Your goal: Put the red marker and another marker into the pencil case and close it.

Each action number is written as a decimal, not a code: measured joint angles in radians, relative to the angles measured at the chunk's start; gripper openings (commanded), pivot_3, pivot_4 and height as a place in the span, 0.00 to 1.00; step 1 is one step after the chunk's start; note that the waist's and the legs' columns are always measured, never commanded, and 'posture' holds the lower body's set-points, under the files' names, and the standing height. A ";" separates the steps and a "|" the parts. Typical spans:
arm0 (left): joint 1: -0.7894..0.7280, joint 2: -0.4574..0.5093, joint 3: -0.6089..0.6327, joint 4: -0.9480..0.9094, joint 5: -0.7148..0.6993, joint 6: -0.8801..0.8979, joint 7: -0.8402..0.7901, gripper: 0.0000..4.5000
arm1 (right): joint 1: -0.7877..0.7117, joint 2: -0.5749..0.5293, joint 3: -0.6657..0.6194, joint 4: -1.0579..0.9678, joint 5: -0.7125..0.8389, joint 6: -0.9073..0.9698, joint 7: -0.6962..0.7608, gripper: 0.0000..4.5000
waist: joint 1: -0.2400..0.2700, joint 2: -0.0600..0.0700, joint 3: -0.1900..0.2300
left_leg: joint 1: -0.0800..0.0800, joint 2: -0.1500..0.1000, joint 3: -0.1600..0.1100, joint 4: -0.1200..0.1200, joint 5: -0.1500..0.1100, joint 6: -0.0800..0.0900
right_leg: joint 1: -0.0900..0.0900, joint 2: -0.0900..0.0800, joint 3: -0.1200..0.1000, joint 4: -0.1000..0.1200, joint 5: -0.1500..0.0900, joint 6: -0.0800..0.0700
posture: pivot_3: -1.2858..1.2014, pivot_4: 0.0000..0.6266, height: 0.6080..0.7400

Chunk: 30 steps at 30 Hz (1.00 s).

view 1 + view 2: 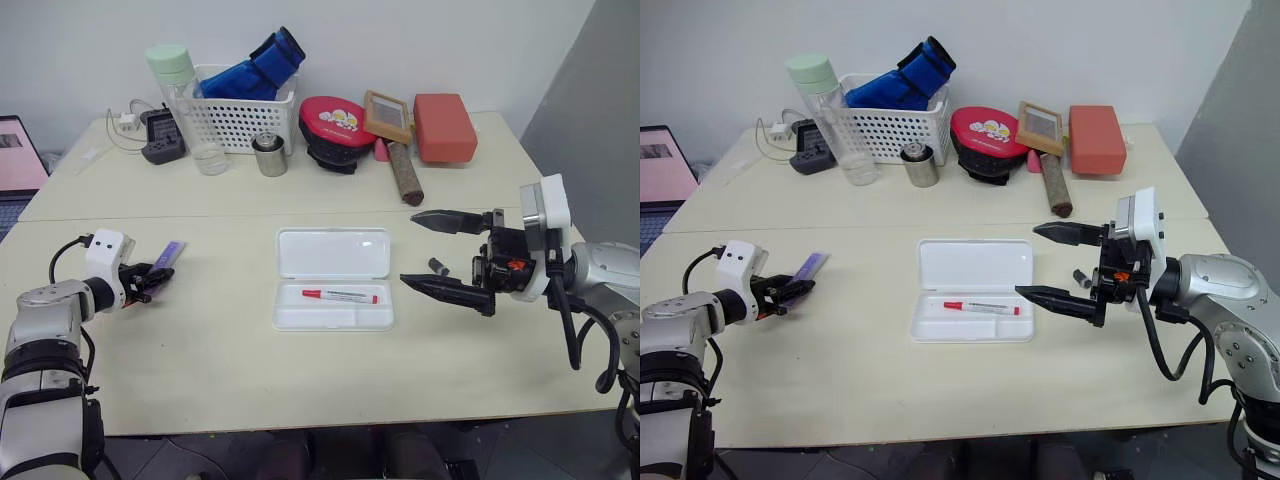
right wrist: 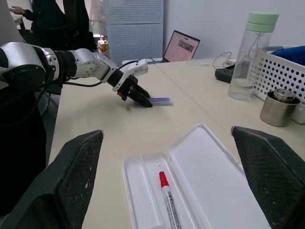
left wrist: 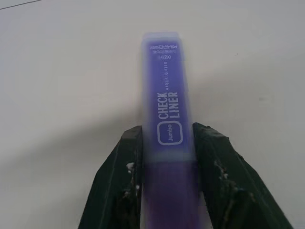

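Left wrist view has the left gripper [image 3: 167, 143] set on either side of the purple marker [image 3: 167, 95], the black fingers [image 3: 121, 167] touching its flat, glossy sides while it lies on the matte cream table [image 1: 200, 350] at the robot's left, well apart from the case [image 1: 333, 278]. Whether the squeeze is firm yet, I cannot tell. Gripping across the narrow width suits a flat body. The right gripper [image 1: 440, 252] hangs wide open beside the case, holding nothing, probably waiting. The case, smooth white plastic with rounded corners, lies open so its shallow near half can receive both; the red marker [image 1: 340, 295], slim and round, already rests there.
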 measured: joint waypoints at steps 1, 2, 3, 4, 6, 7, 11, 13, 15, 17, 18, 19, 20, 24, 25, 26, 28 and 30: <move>0.001 -0.001 0.005 -0.001 -0.002 -0.004 -0.001 0.28 | 0.000 -0.001 0.000 0.000 0.000 0.000 0.001 1.00 | 0.000 0.000 0.000 | 0.000 0.000 0.000 0.000 0.000 0.000 | 0.000 0.000 0.000 0.000 0.000 0.000 | 0.52 0.24 1.00; 0.003 -0.002 0.007 -0.004 -0.004 -0.008 -0.002 0.28 | 0.000 -0.001 0.000 0.000 0.000 0.000 0.001 1.00 | 0.000 0.000 0.000 | 0.000 0.000 0.000 0.000 0.000 0.000 | 0.000 0.000 0.000 0.000 0.000 0.000 | 0.52 0.24 1.00; 0.007 -0.005 0.013 -0.015 -0.012 -0.007 -0.005 0.28 | 0.000 -0.002 -0.001 0.000 0.000 0.000 0.002 1.00 | 0.000 0.000 0.000 | 0.000 0.000 0.000 0.000 0.000 0.000 | 0.000 0.000 0.000 0.000 0.000 0.000 | 0.52 0.24 1.00; 0.043 -0.021 0.025 -0.097 -0.049 0.018 -0.045 0.28 | -0.001 -0.006 -0.005 0.001 0.004 0.000 0.006 1.00 | 0.001 0.000 0.000 | -0.002 0.000 0.000 0.000 0.000 0.000 | 0.000 0.000 0.000 0.000 0.000 0.000 | 0.52 0.24 1.00; 0.083 -0.065 0.021 -0.305 -0.138 0.074 -0.132 0.27 | -0.010 -0.013 -0.027 0.004 0.012 0.002 0.011 1.00 | 0.007 -0.004 0.002 | -0.007 0.000 -0.003 0.003 0.000 0.000 | -0.002 -0.001 0.000 -0.001 0.000 0.000 | 0.52 0.24 1.00; 0.089 -0.069 0.014 -0.419 -0.177 0.123 -0.158 0.27 | -0.016 -0.018 -0.036 0.004 0.022 0.004 0.014 1.00 | 0.009 -0.009 0.003 | -0.012 0.001 -0.006 0.005 0.000 0.000 | -0.005 -0.001 -0.002 -0.001 0.000 -0.001 | 0.52 0.24 1.00; 0.057 -0.037 -0.004 -0.742 -0.276 0.258 -0.201 0.27 | -0.023 -0.040 -0.064 0.004 0.046 0.007 0.029 1.00 | 0.005 -0.010 0.002 | -0.013 0.001 -0.005 0.005 0.000 0.000 | -0.006 0.000 0.000 -0.002 0.001 -0.001 | 0.52 0.24 1.00; 0.025 -0.024 -0.028 -0.886 -0.317 0.319 -0.218 0.27 | -0.018 -0.045 -0.073 0.004 0.046 0.007 0.030 1.00 | 0.000 -0.010 0.002 | -0.012 0.001 -0.004 0.005 0.000 0.000 | -0.006 0.000 0.000 -0.002 0.001 -0.001 | 0.52 0.24 1.00; 0.012 -0.018 -0.076 -0.977 -0.334 0.358 -0.233 0.27 | -0.006 -0.048 -0.077 0.003 0.046 0.007 0.030 1.00 | 0.000 -0.010 0.002 | -0.009 0.001 -0.002 0.004 0.000 0.000 | -0.004 0.000 0.000 -0.001 0.001 -0.001 | 0.52 0.24 1.00; 0.013 -0.015 -0.160 -1.066 -0.343 0.390 -0.266 0.27 | 0.008 -0.048 -0.079 0.003 0.045 0.007 0.028 1.00 | -0.004 -0.010 0.002 | -0.007 0.001 -0.001 0.002 0.000 0.000 | -0.003 0.001 0.000 -0.001 0.001 -0.001 | 0.52 0.24 1.00; 0.015 -0.011 -0.209 -1.105 -0.341 0.401 -0.286 0.27 | 0.013 -0.048 -0.079 0.003 0.045 0.007 0.025 1.00 | -0.006 -0.010 0.002 | -0.007 0.002 0.000 0.002 0.000 0.000 | -0.003 0.002 0.000 -0.001 0.001 -0.001 | 0.52 0.24 1.00; 0.015 -0.010 -0.253 -1.134 -0.337 0.402 -0.301 0.27 | 0.018 -0.048 -0.081 0.001 0.045 0.007 0.020 1.00 | -0.006 -0.010 0.002 | -0.006 0.002 0.000 0.002 0.000 0.000 | -0.003 0.003 0.000 -0.001 0.001 -0.001 | 0.52 0.24 1.00; 0.016 -0.010 -0.294 -1.153 -0.331 0.402 -0.316 0.27 | 0.030 -0.048 -0.083 -0.003 0.045 0.006 0.013 1.00 | -0.006 -0.010 0.002 | -0.006 0.002 -0.001 0.002 0.000 0.000 | -0.003 0.004 0.000 -0.001 0.001 -0.001 | 0.52 0.24 1.00; 0.029 0.002 -0.400 -1.131 -0.251 0.359 -0.342 0.27 | 0.052 -0.048 -0.093 -0.024 0.045 0.006 -0.011 1.00 | -0.006 -0.009 0.003 | -0.006 0.002 0.000 0.002 0.000 0.000 | -0.003 0.006 0.001 -0.001 0.001 -0.001 | 0.52 0.24 1.00; 0.032 0.001 -0.418 -1.111 -0.226 0.344 -0.346 0.27 | 0.058 -0.048 -0.099 -0.033 0.046 0.006 -0.017 1.00 | -0.005 -0.009 0.003 | -0.006 0.002 -0.001 0.002 0.000 0.000 | -0.003 0.006 0.000 -0.001 0.001 -0.001 | 0.52 0.24 1.00; 0.034 0.001 -0.435 -1.092 -0.210 0.330 -0.350 0.27 | 0.065 -0.048 -0.103 -0.042 0.046 0.006 -0.021 1.00 | -0.003 -0.009 0.003 | -0.006 0.002 -0.001 0.002 0.000 0.000 | -0.003 0.006 0.000 -0.002 0.000 -0.001 | 0.52 0.24 1.00; 0.039 0.001 -0.463 -1.070 -0.172 0.304 -0.354 0.27 | 0.077 -0.048 -0.107 -0.047 0.046 0.006 -0.033 1.00 | -0.002 -0.009 0.003 | -0.007 0.002 0.000 0.002 0.000 0.000 | -0.003 0.006 0.000 -0.002 0.000 -0.001 | 0.52 0.24 1.00; 0.046 0.002 -0.492 -1.036 -0.126 0.265 -0.356 0.27 | 0.086 -0.048 -0.113 -0.053 0.046 0.006 -0.043 1.00 | -0.002 -0.009 0.003 | -0.007 0.002 0.000 0.002 0.000 0.000 | -0.003 0.006 0.001 -0.002 0.000 -0.001 | 0.52 0.24 1.00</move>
